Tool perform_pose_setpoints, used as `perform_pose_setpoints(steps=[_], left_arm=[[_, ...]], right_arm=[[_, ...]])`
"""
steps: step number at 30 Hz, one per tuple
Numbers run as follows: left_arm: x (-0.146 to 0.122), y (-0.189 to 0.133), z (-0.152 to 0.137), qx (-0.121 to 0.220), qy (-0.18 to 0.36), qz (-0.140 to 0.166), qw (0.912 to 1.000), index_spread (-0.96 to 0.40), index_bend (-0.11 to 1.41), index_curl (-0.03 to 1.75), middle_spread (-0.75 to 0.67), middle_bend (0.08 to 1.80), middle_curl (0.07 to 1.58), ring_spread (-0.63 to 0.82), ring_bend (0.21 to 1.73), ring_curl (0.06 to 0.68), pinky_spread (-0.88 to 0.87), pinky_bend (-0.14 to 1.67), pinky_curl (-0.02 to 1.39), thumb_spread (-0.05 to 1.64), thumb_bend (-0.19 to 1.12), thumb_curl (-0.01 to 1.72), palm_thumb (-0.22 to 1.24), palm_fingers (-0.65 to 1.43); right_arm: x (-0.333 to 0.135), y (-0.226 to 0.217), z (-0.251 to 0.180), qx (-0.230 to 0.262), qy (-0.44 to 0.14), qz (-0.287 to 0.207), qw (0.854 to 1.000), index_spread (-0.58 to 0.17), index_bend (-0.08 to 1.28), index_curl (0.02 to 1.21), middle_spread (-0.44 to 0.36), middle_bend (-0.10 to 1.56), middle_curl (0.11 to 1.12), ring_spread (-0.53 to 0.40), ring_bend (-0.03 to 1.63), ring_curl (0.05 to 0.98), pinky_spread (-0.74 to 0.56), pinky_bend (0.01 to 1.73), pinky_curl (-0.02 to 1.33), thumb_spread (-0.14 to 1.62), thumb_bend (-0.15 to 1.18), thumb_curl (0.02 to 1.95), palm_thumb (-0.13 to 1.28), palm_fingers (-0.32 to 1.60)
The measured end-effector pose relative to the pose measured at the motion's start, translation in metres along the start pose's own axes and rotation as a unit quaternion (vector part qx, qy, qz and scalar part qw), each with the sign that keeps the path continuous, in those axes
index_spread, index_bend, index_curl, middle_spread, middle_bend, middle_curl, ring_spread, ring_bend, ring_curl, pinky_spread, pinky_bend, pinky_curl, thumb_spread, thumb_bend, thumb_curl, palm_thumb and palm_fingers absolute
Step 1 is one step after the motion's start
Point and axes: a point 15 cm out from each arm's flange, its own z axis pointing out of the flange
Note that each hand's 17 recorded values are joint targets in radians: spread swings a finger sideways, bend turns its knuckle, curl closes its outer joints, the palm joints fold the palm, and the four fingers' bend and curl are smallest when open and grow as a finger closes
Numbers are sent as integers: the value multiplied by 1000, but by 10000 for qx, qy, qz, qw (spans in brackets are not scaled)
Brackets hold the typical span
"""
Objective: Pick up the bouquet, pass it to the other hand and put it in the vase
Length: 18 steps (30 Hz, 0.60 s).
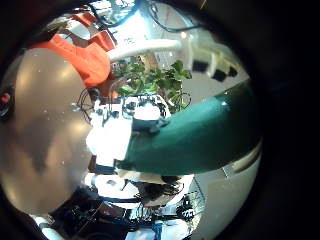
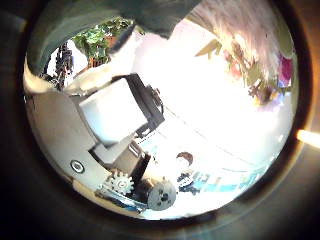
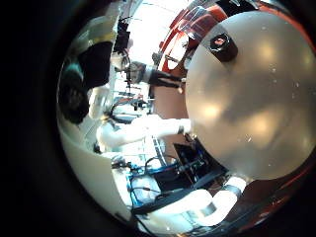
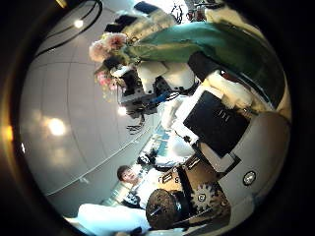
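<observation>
The bouquet's wrap fills much of the left little finger side palm view, with leaves beyond it. My left hand has its fingers curled round the wrap. In the right thumb side palm view the bouquet lies across, blossoms at one end, and the left hand grips it just under them. My right hand is close beside the wrap with straight fingers that do not close on it. In the left thumb side palm view the leaves show past a finger. I see no vase for certain.
A round table top shows in the right little finger side palm view, with a small dark object on it and a white arm beside it. The same table top shows in the left little finger side palm view.
</observation>
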Motion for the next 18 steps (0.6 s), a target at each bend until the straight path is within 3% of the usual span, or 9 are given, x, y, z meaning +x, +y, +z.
perform_pose_setpoints(steps=[5,8,14,17,18], left_arm=[[5,-1,0,20,20,122,9999,-425,702,648,-401,1056,791,-405,1351,453,-441,1159,651,960,151,519,870,1228],[13,-3,-3,103,-46,278,9995,-488,799,728,-434,1120,831,-411,1425,489,-471,1220,703,968,155,558,922,1164],[35,-15,-22,509,-500,696,9950,-559,880,849,-464,1199,882,-397,1516,533,-509,1273,796,988,151,627,976,1084],[53,-20,-36,709,-1004,990,9875,-579,895,897,-471,1213,897,-393,1537,544,-521,1275,835,995,142,654,990,1067],[56,-21,-40,773,-1118,1042,9852,-584,896,911,-473,1216,901,-391,1542,546,-525,1274,847,997,137,662,992,1062]], right_arm=[[3,-4,-7,167,45,36,9998,-217,1207,866,-139,1377,803,-192,1464,703,-200,1187,1042,887,-45,1276,993,1078],[6,-6,-17,349,75,74,9993,-234,1119,853,-149,1305,787,-199,1425,684,-228,1169,1001,920,-42,1185,891,1017],[27,0,-36,831,-5,371,9958,-292,831,805,-167,1164,748,-218,1336,633,-356,1116,897,979,-34,1024,832,710],[27,1,-39,886,4,388,9953,-317,607,746,-154,1002,699,-220,1300,607,-386,1106,854,999,-30,945,802,396],[27,1,-39,888,9,386,9953,-319,604,750,-152,999,701,-219,1295,608,-387,1102,855,1001,-28,936,801,388]])
